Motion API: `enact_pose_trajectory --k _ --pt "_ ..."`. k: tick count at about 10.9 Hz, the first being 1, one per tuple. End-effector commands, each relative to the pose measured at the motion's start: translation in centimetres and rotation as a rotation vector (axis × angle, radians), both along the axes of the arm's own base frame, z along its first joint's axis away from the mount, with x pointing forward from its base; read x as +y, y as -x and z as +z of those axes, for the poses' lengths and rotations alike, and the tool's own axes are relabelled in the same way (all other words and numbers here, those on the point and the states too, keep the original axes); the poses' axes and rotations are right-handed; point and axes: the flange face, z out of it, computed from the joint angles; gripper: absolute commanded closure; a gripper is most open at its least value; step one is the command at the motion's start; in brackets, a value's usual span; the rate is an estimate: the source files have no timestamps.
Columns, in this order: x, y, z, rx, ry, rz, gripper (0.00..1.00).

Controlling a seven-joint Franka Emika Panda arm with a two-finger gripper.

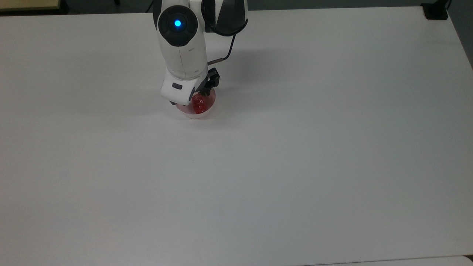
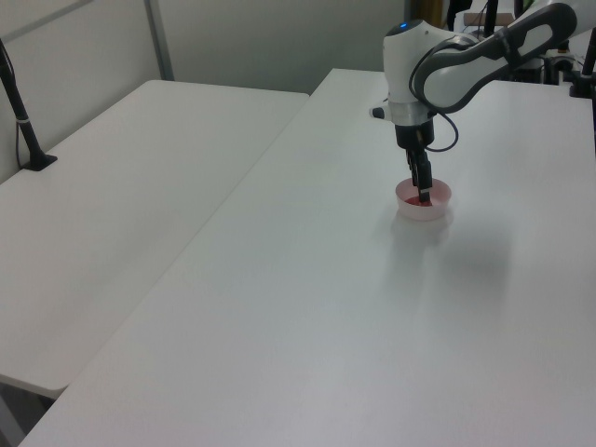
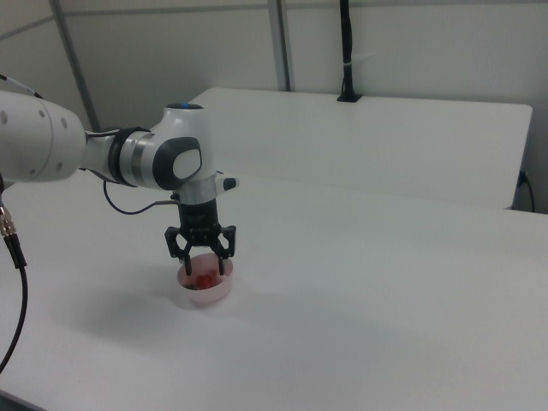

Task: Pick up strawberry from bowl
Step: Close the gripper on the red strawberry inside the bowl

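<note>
A small round pale pink bowl (image 1: 201,111) is seen on the white worktop (image 1: 295,147), nearer to its far edge in the top view and well away from its corners. Inside the bowl a glossy red strawberry (image 1: 198,103) is lying; its leafy end is hidden under the arm. The gripper (image 3: 201,267) is lowered into the bowl, its fingers (image 3: 223,261) spread open on both sides of the strawberry. Nothing is held between them.

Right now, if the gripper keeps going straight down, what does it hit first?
Probably the glossy red strawberry in the pale pink plastic bowl: the open gripper straddles it from above. Depth is unclear.
</note>
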Motion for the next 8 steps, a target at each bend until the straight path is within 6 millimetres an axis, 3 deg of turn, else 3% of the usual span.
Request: enact_pose_trajectory --k 1,4,7,8 --pt "0.01 0.28 -1.10 0.000 0.012 0.019 0.30" --pt "0.35 0.29 -1.55 0.007 0.012 0.027 0.34" --pt "0.53 0.30 -1.73 0.010 0.011 0.028 0.67" --pt "0.62 0.32 -1.74 0.011 0.011 0.030 0.73"
